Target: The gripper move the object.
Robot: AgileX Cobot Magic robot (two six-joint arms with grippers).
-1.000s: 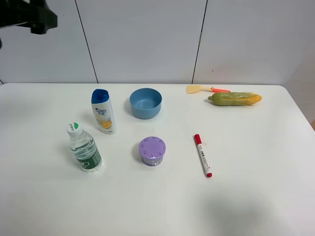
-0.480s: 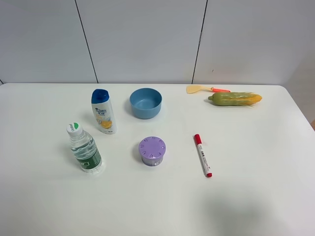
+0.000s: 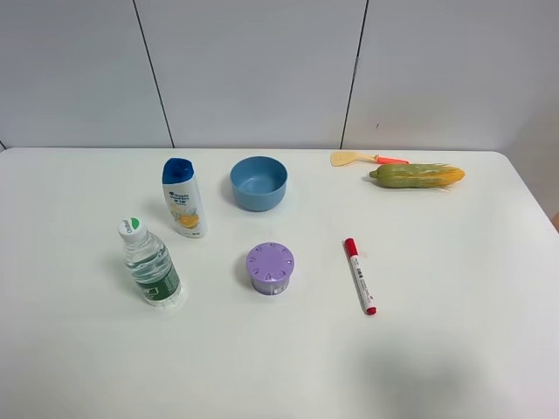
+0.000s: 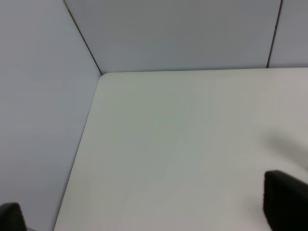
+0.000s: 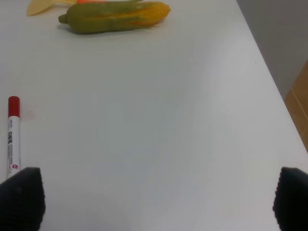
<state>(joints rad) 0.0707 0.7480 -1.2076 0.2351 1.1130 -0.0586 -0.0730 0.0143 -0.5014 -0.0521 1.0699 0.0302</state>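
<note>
The object, a small clear water bottle (image 3: pixel 150 266) with a white cap and green label, stands upright at the table's left. No arm or gripper shows in the exterior high view. The left gripper (image 4: pixel 149 211) is open and empty, with only its black fingertips (image 4: pixel 286 204) showing over a bare table corner; the bottle is out of that view. The right gripper (image 5: pixel 156 199) is open and empty, its fingertips (image 5: pixel 21 197) spread wide above the table's right side.
A white shampoo bottle (image 3: pixel 183 198) with a blue cap stands behind the water bottle. A blue bowl (image 3: pixel 258 182), purple lidded tub (image 3: pixel 270 267), red marker (image 3: pixel 360 276) (image 5: pixel 12 137), corn cob (image 3: pixel 417 175) (image 5: pixel 115 17) and yellow spatula (image 3: pixel 367 158) lie about.
The black arm part seen at the top left corner of the exterior high view one second ago has left the view. The objects on the table have not moved.
</note>
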